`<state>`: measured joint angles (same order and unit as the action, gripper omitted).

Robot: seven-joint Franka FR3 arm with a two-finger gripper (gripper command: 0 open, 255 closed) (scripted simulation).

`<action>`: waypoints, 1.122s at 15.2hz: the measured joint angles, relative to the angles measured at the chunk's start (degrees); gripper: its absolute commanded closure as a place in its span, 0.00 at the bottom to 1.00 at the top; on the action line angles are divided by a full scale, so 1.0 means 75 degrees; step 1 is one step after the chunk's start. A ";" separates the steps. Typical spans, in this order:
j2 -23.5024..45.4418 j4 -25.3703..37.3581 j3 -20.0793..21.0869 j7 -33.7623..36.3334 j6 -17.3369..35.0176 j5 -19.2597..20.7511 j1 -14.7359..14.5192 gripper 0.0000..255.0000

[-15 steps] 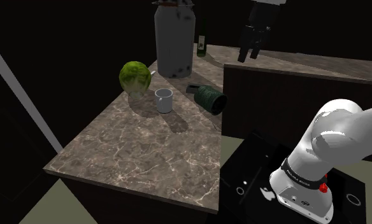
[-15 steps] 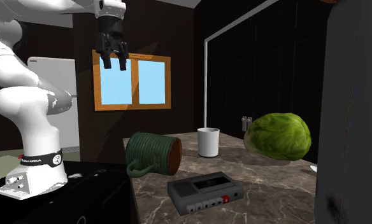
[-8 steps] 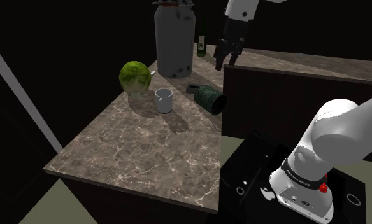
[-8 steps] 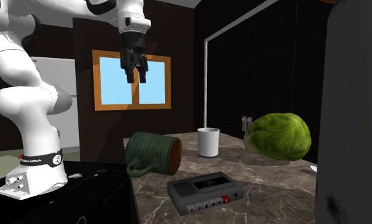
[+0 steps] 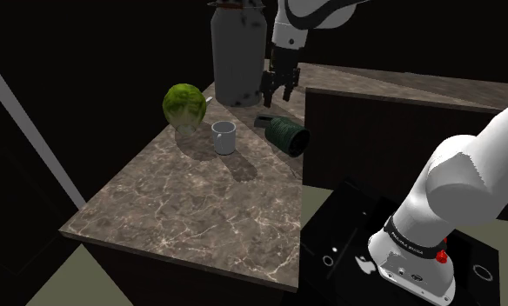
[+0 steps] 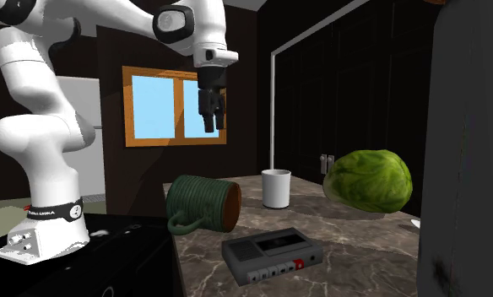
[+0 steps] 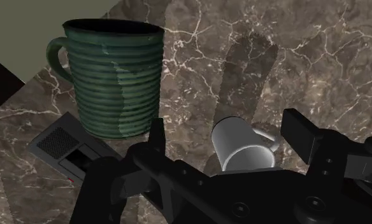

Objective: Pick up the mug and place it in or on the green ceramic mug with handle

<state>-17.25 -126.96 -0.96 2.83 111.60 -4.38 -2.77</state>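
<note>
Evidently no grasp yet: the white mug point(image 5: 223, 137) stands upright on the marble counter point(image 5: 183, 209), lower than the pincer point(image 5: 277, 96) and off to its side. The pincer hangs empty, fingers spread to straddle it. Beneath the pincer, the green ribbed mug point(image 5: 287, 135) lies toppled, mouth sideways.

Mugs: two. One small white mug point(image 5: 223, 137), upright; one ribbed green mug point(image 5: 287, 135), on its side.
Cassette recorder point(image 6: 271, 254): one.
Head of lettuce point(image 5: 184, 105): one.
Tall grey metal can point(image 5: 238, 56): one.
Marble tabletop point(image 5: 200, 200): one, carrying all five.
Window point(image 6: 156, 105): one, two panes.
Robot arm point(image 5: 452, 182): one, with one two-fingered tool point(image 5: 277, 97).
</note>
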 measured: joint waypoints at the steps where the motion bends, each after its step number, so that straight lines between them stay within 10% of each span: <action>1: 0.0300 0.0106 0.0025 0.0022 0.0187 -0.0010 -0.0019 0.00; 17: 0.4511 0.3045 0.0217 0.0256 0.1367 0.0034 -0.0215 0.00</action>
<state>16.59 -104.12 0.66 4.75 121.85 -4.13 -4.38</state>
